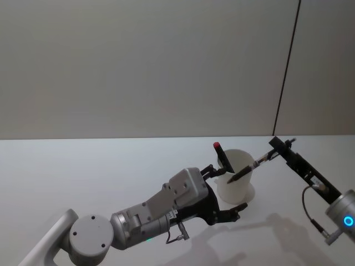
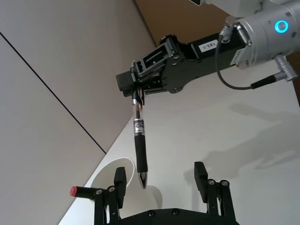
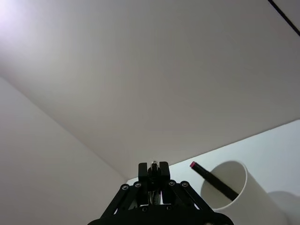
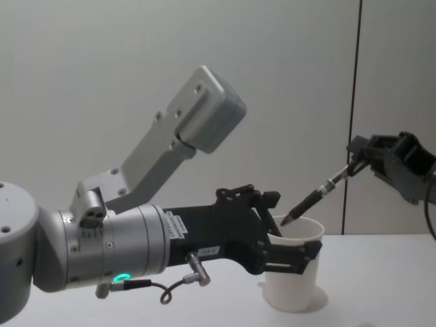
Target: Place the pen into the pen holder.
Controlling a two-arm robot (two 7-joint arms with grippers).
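The pen holder (image 1: 245,187) is a white paper cup standing on the white table, also visible in the chest view (image 4: 293,291). My right gripper (image 1: 275,149) is shut on the top end of a black pen (image 1: 247,169), up and to the right of the cup. The pen slants down, and its tip sits in front of the cup, outside the rim. My left gripper (image 1: 228,188) is open with its fingers in front of the cup. In the left wrist view the pen (image 2: 139,145) hangs from the right gripper (image 2: 138,93) outside the cup rim (image 2: 125,162).
A second black pen with a red cap (image 1: 221,154) leans inside the cup against its far-left rim, also seen in the right wrist view (image 3: 213,178). A plain wall rises behind the table, with a dark vertical seam (image 1: 285,72) at the right.
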